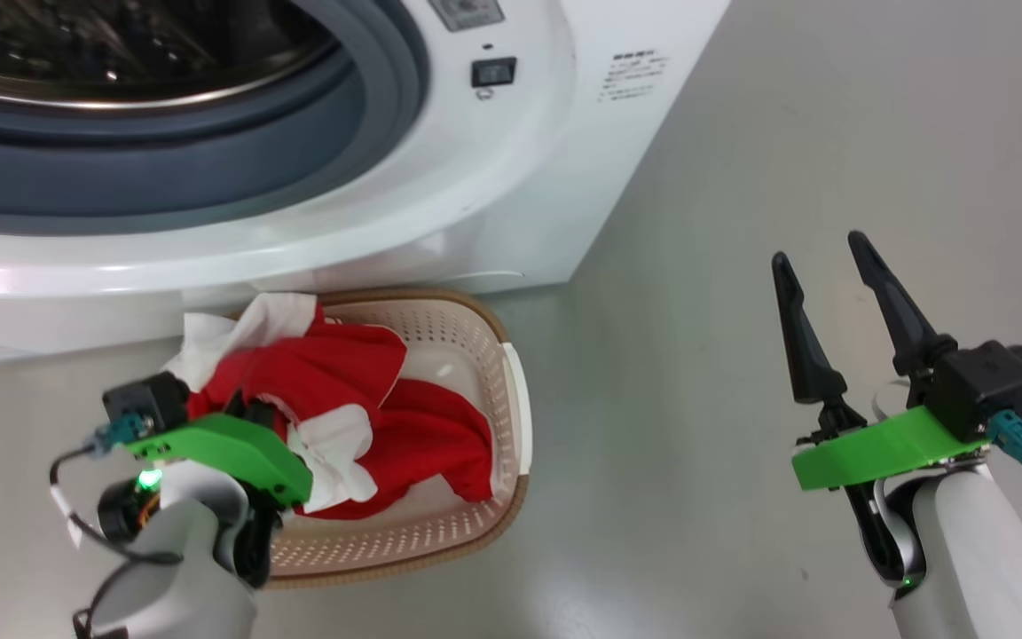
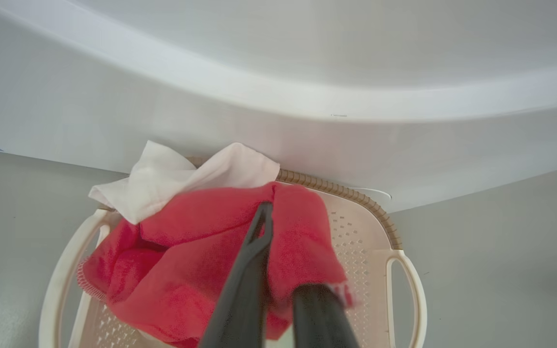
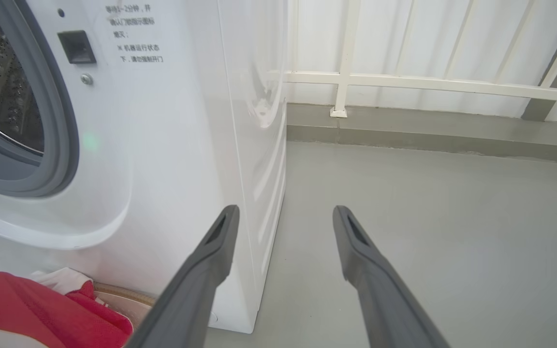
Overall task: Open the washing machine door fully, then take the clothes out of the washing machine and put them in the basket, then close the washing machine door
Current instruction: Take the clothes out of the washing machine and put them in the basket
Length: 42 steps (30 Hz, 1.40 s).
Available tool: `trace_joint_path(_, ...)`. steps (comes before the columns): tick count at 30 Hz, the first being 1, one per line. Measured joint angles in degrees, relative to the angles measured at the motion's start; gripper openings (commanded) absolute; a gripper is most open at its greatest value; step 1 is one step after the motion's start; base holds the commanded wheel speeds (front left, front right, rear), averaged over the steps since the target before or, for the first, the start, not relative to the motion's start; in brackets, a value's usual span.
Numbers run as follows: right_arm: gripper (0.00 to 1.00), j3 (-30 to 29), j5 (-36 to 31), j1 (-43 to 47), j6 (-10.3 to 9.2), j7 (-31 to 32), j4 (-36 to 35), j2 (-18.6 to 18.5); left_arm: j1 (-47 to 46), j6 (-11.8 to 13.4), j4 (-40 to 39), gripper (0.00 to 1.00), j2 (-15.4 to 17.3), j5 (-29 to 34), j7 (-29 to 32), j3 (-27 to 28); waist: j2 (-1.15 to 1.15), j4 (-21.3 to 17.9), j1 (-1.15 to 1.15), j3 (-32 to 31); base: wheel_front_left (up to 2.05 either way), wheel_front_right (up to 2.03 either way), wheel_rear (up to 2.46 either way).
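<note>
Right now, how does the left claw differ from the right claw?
The left claw is shut on the red clothes; the right claw stands open, holding nothing. The left claw is over the basket; the right claw hangs above the floor, beside the washing machine. Both have two long dark fingers.

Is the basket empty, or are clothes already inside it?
Not empty: red and white clothes lie inside the basket, with a white part draped over its rim beside the washing machine.

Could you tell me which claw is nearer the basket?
Left. The left claw is over the basket, shut on the clothes; the right claw stands open, well off to its right.
</note>
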Motion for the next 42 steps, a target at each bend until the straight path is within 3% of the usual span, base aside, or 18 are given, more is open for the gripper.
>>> trace_joint_path(6,1.00,0.51,1.40,-1.86,0.00,0.00,-0.09,0.01,-5.27,0.00,7.86,0.00,1.25,1.46,2.18,-1.59,0.00,-1.79,0.00,2.88,0.00,0.00,0.00)
trace_joint_path(8,1.00,0.48,1.42,-2.14,0.00,0.00,-0.09,0.00,-6.06,0.00,9.37,0.16,1.27,1.51,3.88,-2.05,0.00,-2.32,0.00,3.94,0.00,0.00,0.00)
trace_joint_path(10,1.00,0.56,1.49,-2.44,0.00,0.00,-0.08,0.01,-6.63,0.00,10.33,0.15,1.34,1.57,5.17,-2.50,0.00,-2.83,0.00,4.99,0.00,0.00,0.00)
trace_joint_path(13,1.00,1.01,1.94,-3.39,0.00,0.00,-0.22,0.01,-7.31,0.01,10.95,0.20,1.76,1.57,6.78,-2.80,0.00,-3.64,0.00,6.48,0.00,0.00,0.00)
trace_joint_path(18,1.00,1.58,3.00,-4.11,0.00,0.00,-0.38,0.02,-8.24,0.08,11.52,0.41,2.89,1.58,7.19,-3.04,0.00,-5.02,0.00,8.62,0.00,0.00,0.00)
trace_joint_path(19,1.00,1.58,3.01,-4.11,0.00,0.00,-0.38,0.02,-8.32,0.09,11.58,0.49,2.87,1.58,7.21,-3.07,0.00,-5.26,0.00,8.94,0.00,0.00,0.00)
trace_joint_path(20,1.00,1.57,3.04,-4.11,0.00,0.00,-0.38,0.01,-8.42,0.25,11.65,0.82,2.82,1.58,7.37,-3.15,0.00,-5.47,0.00,9.22,0.00,0.00,0.00)
trace_joint_path(21,1.00,1.55,3.09,-4.11,0.00,0.00,-0.38,0.02,-8.51,0.68,11.69,1.00,2.78,1.58,7.55,-3.23,0.00,-5.65,0.00,9.46,0.00,0.00,0.00)
trace_joint_path(29,1.00,0.41,2.94,-4.11,0.00,0.00,0.23,0.02,-9.27,0.93,11.98,1.00,2.02,1.57,4.31,-4.07,0.00,-5.05,0.00,8.36,0.00,0.00,0.00)
trace_joint_path(42,1.00,-1.30,2.31,-3.65,0.00,0.00,1.91,0.01,-6.82,0.00,8.82,1.00,0.45,0.04,-0.04,-5.50,0.00,-1.15,0.00,1.46,0.00,0.00,0.00)
